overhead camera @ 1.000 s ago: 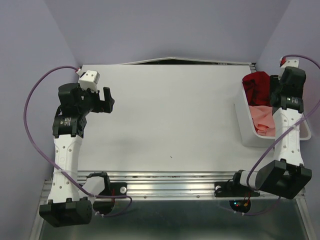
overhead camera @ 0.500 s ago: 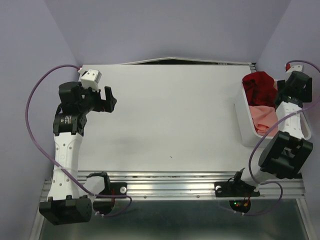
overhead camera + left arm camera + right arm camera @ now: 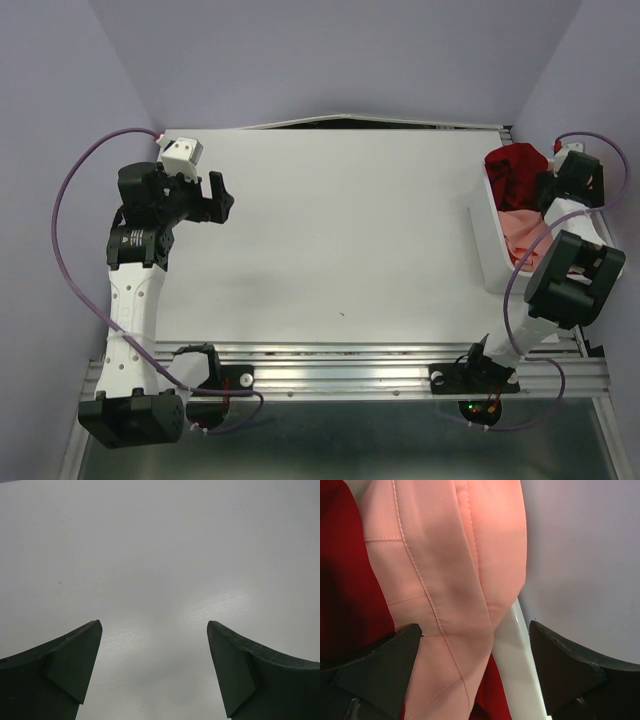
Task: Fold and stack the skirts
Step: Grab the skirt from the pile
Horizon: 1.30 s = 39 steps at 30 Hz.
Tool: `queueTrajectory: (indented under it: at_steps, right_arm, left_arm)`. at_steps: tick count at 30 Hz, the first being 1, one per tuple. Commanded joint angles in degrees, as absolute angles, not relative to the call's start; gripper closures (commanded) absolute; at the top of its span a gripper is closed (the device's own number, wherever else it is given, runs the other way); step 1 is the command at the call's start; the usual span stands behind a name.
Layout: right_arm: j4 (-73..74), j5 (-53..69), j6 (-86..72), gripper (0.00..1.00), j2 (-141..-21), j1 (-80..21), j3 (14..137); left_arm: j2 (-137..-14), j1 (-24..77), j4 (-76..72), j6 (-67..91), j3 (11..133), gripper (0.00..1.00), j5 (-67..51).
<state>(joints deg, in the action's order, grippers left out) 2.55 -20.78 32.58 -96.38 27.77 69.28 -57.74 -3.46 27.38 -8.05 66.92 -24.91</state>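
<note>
my right gripper (image 3: 475, 626) hangs wide open over the pink skirt (image 3: 445, 555), heaped with the red skirt (image 3: 345, 580) in the bin (image 3: 512, 647), so i'd pinch one fold clear of the rim; left gripper (image 3: 154, 625) hovers open.

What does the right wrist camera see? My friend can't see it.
A salmon-pink skirt lies over the white bin's rim, with a deep red skirt beside it on the left. The right end effector shows two dark fingers wide apart at the bottom.
</note>
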Motion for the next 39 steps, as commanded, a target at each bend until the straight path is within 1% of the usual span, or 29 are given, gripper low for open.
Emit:
queueTrajectory:
  at_steps: [1,2,7,8,10,13,16,17,18,19,20,21,25,30,34,39]
  right_arm:
    - [-2.37,-20.56,32.34,0.09,-98.7,28.21,71.8]
    - [-2.55,-20.74,32.52,0.14,-99.14,28.21,72.07]
    - [-4.92,-21.8,33.13,0.27,-101.51,28.21,74.09]
    - [-5.01,-22.06,33.4,0.33,-101.95,28.21,74.44]
    - [-5.27,-22.67,34.1,0.42,-102.83,28.21,75.4]
    - [-6.24,-22.94,34.89,0.51,-102.92,28.21,75.41]
    - [-6.33,-22.5,34.98,0.65,-102.48,28.21,75.67]
    - [-6.33,-22.41,34.98,0.76,-102.22,28.21,75.85]
    - [-5.98,-22.41,34.89,0.8,-101.61,28.21,76.2]
    - [-5.54,-22.24,34.54,0.9,-101.25,28.21,76.46]
    - [-4.93,-22.06,34.37,0.96,-100.73,28.21,76.81]
    - [-3.88,-22.06,33.93,0.99,-99.5,28.21,77.34]
    - [-1.41,-19.79,32.87,0.99,-94.41,28.21,77.78]
    - [5.62,-15.83,29.97,0.99,-87.46,28.21,81.2]
    - [9.13,-12.05,28.39,0.99,-82.8,28.21,86.12]
    - [13.96,-7.83,24.54,0.99,-79.54,28.21,97.09]
  left_arm:
    - [-57.66,-3.43,24.61,-7.56,68.03,0.01,-26.1]
    - [-57.74,-3.43,24.61,-7.56,68.2,0.01,-26.1]
    - [-57.57,-3.43,24.26,-7.56,67.94,0.01,-26.72]
    - [-57.57,-3.43,24.26,-7.56,67.77,0.01,-26.72]
    - [-57.66,-3.51,24.26,-7.47,67.76,0.01,-26.63]
    - [-57.66,-3.43,24.17,-7.47,67.85,0.01,-26.63]
    - [-57.39,-3.43,24.0,-7.47,67.85,0.01,-26.46]
    - [-57.39,-3.43,23.99,-7.56,67.76,0.01,-26.46]
    - [-57.31,-3.43,23.99,-7.65,67.85,0.01,-26.46]
    - [-57.3,-3.43,23.91,-7.65,67.85,0.01,-26.37]
    - [-57.3,-3.43,23.82,-7.65,67.94,0.01,-26.37]
    - [-57.39,-3.43,23.82,-7.65,67.94,0.01,-26.37]
    - [-57.39,-3.43,23.64,-7.38,68.03,0.01,-26.98]
    - [-57.39,-3.43,22.85,-6.77,67.94,0.01,-27.42]
    - [-57.92,-3.43,22.85,-5.98,68.9,0.01,-27.25]
    - [-58.27,-3.69,21.36,-4.66,68.82,0.02,-29.17]
